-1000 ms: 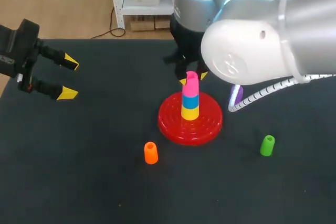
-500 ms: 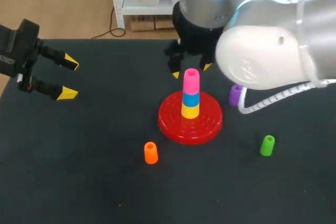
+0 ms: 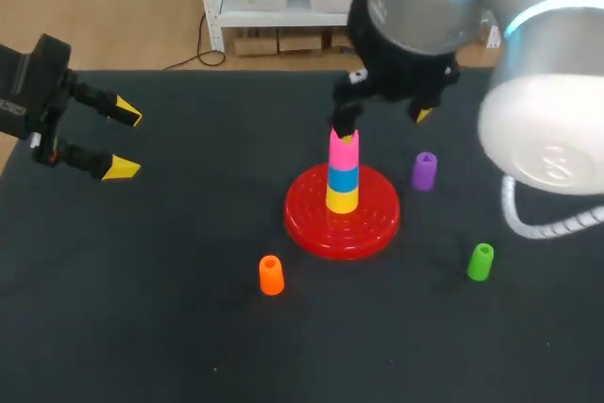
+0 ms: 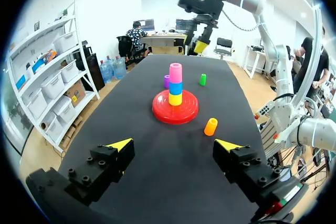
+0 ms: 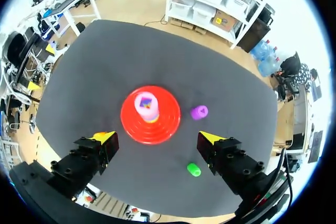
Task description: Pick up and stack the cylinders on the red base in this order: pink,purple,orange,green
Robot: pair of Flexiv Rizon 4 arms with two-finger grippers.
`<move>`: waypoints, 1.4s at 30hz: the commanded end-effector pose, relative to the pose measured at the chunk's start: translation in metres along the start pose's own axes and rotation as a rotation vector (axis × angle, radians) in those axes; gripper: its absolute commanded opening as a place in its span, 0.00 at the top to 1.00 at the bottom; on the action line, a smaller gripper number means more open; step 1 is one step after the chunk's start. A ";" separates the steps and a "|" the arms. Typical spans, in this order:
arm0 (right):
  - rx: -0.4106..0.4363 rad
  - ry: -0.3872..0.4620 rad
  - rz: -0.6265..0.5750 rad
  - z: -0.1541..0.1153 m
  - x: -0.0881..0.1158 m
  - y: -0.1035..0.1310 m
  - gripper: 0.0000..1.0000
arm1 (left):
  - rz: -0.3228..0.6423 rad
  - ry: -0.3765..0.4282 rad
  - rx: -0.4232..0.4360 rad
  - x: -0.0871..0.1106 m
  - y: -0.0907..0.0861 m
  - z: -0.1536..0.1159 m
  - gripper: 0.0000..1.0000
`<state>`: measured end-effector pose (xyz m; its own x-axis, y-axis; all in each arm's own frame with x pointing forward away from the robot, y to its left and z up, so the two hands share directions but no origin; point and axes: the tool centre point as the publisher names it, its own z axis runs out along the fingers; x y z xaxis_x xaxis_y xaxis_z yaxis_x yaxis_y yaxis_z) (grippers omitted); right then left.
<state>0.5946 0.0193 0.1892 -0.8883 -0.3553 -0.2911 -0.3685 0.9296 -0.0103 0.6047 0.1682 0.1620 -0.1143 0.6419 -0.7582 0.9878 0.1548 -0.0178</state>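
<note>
I see the pink cylinder (image 3: pixel 343 150) topping a blue cylinder (image 3: pixel 343 179) and a yellow cylinder (image 3: pixel 342 201) on the red base (image 3: pixel 311 224). My right fingers (image 5: pixel 209 138) hang above the base, spread wide and holding nothing. My left fingers (image 3: pixel 121 168), also wide apart and empty, sit well off to the base's left. On the table (image 3: pixel 170 327), the purple cylinder (image 3: pixel 424 171) stands just right of the base. The green cylinder (image 3: pixel 480 261) is farther right and nearer me, and the orange cylinder (image 3: pixel 271 275) is near the base's front left.
</note>
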 end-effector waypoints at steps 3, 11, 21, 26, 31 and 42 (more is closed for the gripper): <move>0.000 -0.087 0.027 0.010 0.020 -0.019 0.00 | 0.003 -0.005 -0.002 0.001 0.000 0.000 0.00; 0.045 -0.018 0.138 0.038 0.014 -0.048 0.00 | 0.003 -0.005 -0.002 0.001 0.000 0.000 0.00; 0.063 0.102 0.304 0.109 -0.020 -0.110 0.00 | 0.003 -0.005 -0.002 0.001 0.000 0.000 0.00; 0.044 0.142 0.300 0.136 -0.030 -0.121 0.00 | 0.003 -0.005 -0.002 0.001 0.000 0.000 0.00; 0.029 0.159 0.296 0.150 -0.032 -0.125 0.00 | 0.003 -0.005 -0.002 0.001 0.000 0.000 0.00; 0.033 0.202 0.264 0.166 -0.021 -0.123 0.00 | 0.003 -0.005 -0.002 0.001 0.000 0.000 0.00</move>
<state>0.7028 -0.0728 0.0401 -0.9889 -0.1100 -0.0994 -0.1117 0.9937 0.0116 0.6047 0.1682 0.1620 -0.1143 0.6419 -0.7582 0.9878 0.1548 -0.0178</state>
